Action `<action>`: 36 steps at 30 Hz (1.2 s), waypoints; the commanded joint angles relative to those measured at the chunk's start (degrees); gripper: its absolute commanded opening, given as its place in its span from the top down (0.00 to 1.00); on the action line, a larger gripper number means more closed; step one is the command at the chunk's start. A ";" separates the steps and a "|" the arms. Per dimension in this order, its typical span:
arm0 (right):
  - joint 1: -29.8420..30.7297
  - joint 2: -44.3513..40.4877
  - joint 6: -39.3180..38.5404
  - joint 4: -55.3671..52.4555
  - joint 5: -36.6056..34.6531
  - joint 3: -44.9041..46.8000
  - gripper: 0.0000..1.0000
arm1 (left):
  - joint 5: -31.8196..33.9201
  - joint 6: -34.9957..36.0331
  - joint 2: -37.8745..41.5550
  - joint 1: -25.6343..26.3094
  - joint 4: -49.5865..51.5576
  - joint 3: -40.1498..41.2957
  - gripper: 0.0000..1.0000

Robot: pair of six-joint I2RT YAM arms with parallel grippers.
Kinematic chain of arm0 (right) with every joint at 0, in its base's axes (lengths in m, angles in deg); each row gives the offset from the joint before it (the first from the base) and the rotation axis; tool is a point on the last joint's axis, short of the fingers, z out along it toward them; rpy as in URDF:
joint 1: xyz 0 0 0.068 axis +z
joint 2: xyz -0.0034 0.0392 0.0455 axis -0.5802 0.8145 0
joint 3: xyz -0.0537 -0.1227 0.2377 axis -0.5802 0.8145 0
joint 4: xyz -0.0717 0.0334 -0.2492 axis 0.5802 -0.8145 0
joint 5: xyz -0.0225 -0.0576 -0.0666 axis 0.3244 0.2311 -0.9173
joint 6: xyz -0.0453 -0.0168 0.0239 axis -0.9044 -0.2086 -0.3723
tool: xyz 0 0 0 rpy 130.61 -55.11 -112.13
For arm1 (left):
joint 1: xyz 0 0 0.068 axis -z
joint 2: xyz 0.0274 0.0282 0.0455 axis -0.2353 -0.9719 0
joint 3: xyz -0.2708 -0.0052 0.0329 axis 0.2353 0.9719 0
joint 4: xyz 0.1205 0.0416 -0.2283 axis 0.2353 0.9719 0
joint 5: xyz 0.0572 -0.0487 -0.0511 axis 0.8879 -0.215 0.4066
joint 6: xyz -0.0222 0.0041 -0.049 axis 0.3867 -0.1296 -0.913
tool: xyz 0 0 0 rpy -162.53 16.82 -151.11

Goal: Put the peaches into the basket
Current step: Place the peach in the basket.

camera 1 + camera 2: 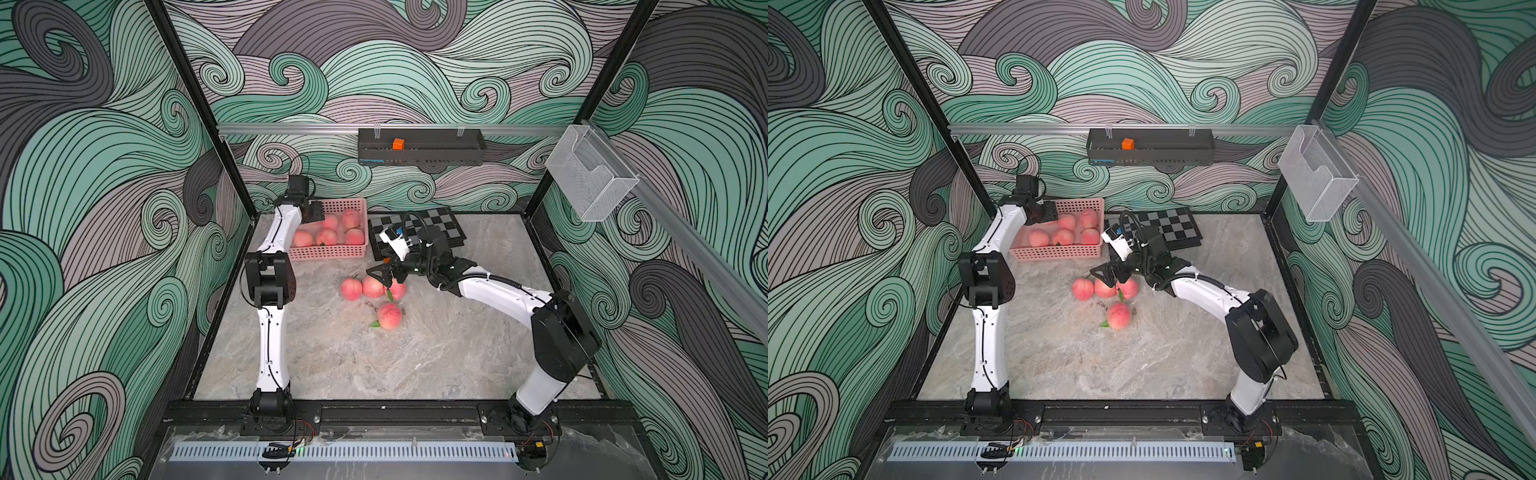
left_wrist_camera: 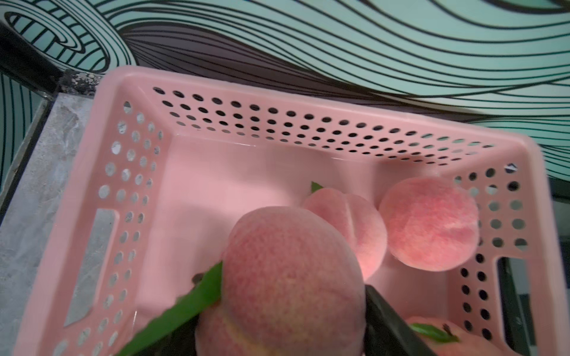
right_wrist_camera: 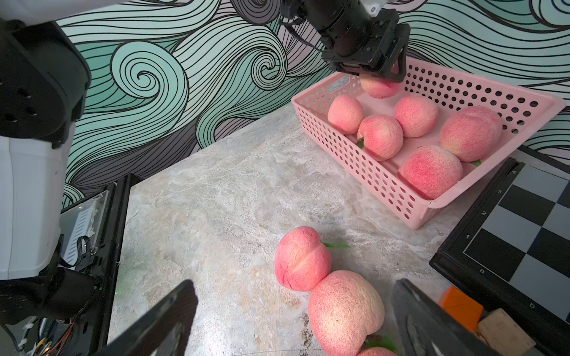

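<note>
Nearest, one peach (image 1: 389,316) lies alone on the table (image 1: 332,361). Just beyond it three peaches (image 1: 372,286) sit in a touching row, the right jaws spread wide over them, gripping nothing. Farther back the basket (image 1: 328,252) holds five peaches (image 1: 354,237) (a few green leaves showing), and the left jaws clasp a sixth peach (image 3: 378,87) over its far left end. A chessboard (image 1: 442,226) lies just beside the basket.
</note>
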 commanded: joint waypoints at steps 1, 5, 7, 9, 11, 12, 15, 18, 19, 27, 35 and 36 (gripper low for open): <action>-0.33 1.85 -1.21 1.82 1.64 -1.39 0.01 | 1.51 0.74 -2.75 -0.10 -1.98 -2.45 0.42; -0.32 3.29 -1.48 1.67 1.78 -2.54 0.01 | 2.48 1.47 -4.39 -0.74 -2.58 -3.46 0.42; -0.36 3.69 -1.56 1.66 2.00 -2.81 0.01 | 2.55 2.41 -5.26 -1.07 -3.77 -3.48 0.41; -0.33 3.92 -1.76 1.55 1.98 -2.82 0.01 | 3.16 3.28 -6.41 -1.37 -4.02 -4.36 0.41; -0.34 4.07 -1.92 1.47 1.79 -2.65 0.01 | 3.06 3.51 -7.59 -1.81 -3.53 -5.61 0.41; -0.37 4.18 -2.00 1.50 1.79 -2.67 0.01 | 2.97 3.53 -7.74 -2.04 -3.68 -5.69 0.41; -0.34 4.77 -2.01 1.56 1.77 -2.81 0.01 | 2.93 4.14 -8.34 -2.36 -4.47 -5.69 0.41; -0.31 5.25 -2.01 1.54 1.77 -3.19 0.01 | 3.02 4.90 -9.14 -2.58 -4.69 -6.59 0.41; -0.40 5.28 -2.01 1.54 1.83 -3.33 0.01 | 3.02 5.05 -9.23 -2.62 -4.70 -6.74 0.41; -0.35 5.69 -2.19 1.62 1.56 -3.50 0.01 | 2.70 5.45 -9.92 -2.70 -5.36 -7.10 0.38; -0.49 4.93 -2.42 1.49 1.41 -3.34 0.01 | 2.84 5.53 -9.91 -2.80 -5.40 -7.14 0.32; -0.49 4.80 -2.44 1.48 1.38 -3.18 0.01 | 2.76 5.53 -9.85 -2.86 -5.31 -7.09 0.28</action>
